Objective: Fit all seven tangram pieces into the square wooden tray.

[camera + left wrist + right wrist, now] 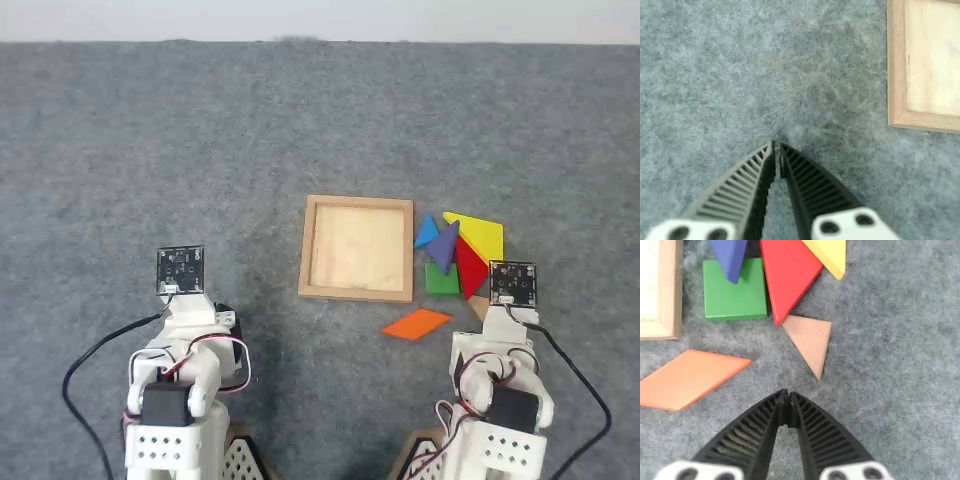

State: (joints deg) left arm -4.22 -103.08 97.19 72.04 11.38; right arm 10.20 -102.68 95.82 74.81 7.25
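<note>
While both arms are held low at the near side of the grey felt surface (200,150), the left gripper (776,146) is seen closed on nothing, and the right gripper (787,394) is likewise closed and empty. Just beyond the right gripper, the orange parallelogram (687,377) and tan triangle (811,340) are laid flat. Farther on, the green square (735,290), red triangle (787,275), dark blue triangle (730,255), yellow triangle (830,252) and light blue triangle (427,231) are clustered beside the wooden tray (357,293), which is left unfilled. The pieces are judged light, rigid and thin; each is probably best pinched across opposite straight edges, near its middle, so that twisting is avoided.
</note>
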